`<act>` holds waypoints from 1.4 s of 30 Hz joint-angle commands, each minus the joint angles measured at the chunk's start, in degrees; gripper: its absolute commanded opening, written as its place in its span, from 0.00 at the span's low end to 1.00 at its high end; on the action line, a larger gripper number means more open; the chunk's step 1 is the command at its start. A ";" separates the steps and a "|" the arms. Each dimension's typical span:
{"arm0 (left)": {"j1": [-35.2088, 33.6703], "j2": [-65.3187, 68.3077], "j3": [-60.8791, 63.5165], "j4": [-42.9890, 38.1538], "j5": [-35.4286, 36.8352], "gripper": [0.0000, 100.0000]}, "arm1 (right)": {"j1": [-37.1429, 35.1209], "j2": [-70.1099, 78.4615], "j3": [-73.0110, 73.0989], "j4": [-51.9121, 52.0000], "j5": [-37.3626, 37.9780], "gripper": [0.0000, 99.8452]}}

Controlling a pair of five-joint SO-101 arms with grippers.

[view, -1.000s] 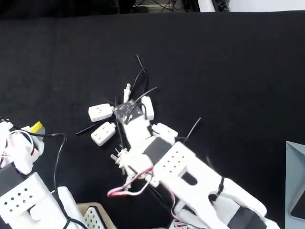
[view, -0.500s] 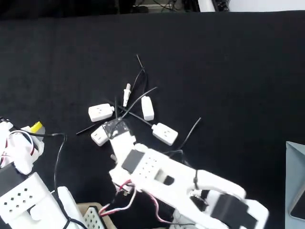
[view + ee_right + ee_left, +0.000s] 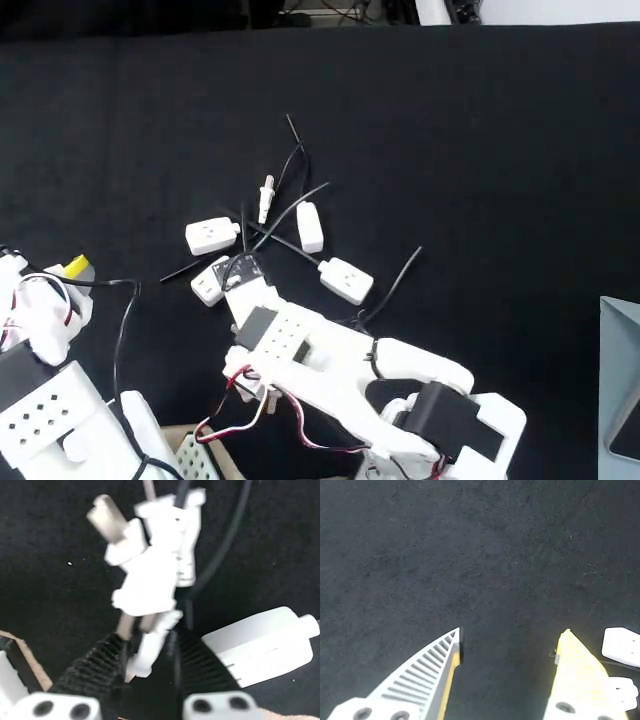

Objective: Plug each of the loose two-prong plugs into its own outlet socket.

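High view. The right arm (image 3: pixel 350 370) reaches from the near edge across the black table (image 3: pixel 500 150), and the right gripper (image 3: pixel 240 270) sits against the near socket (image 3: pixel 205 288), partly covering it. The gripper is closing on a loose plug beside the socket. A second socket (image 3: pixel 210 235) and a third socket (image 3: pixel 346 281) lie face up among black cable stubs (image 3: pixel 290 215), so their slots stay reachable from above. A loose plug (image 3: pixel 266 195) lies on its side just beyond them, not yet seated. A white block (image 3: pixel 310 227) lies between the sockets; whether it is a plug or a socket cannot be told. The left arm (image 3: pixel 45 410) is parked at the near left corner, well apart from the cluster.

Left wrist view. The left gripper (image 3: pixel 512 632) hangs with its jaws spread and nothing between them, over bare table.

Right wrist view. The right gripper is closing across a loose plug (image 3: pixel 145 580), whose metal prongs point back between the fingers. A white socket body (image 3: pixel 260 642), probably the near socket, lies just beside the fingers (image 3: pixel 90 675).
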 commanded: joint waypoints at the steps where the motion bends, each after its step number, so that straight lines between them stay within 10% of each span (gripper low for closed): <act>1: -0.31 -0.53 -0.66 -0.18 -0.62 0.30 | 0.70 -2.07 -3.21 2.90 -0.18 0.02; 16: 3.82 -0.53 -0.75 -4.22 -0.62 0.30 | 16.35 -36.62 -14.55 20.04 19.52 0.01; 42: 33.89 -0.53 -8.31 -8.26 5.10 0.30 | 23.56 -88.84 18.51 -14.07 34.73 0.01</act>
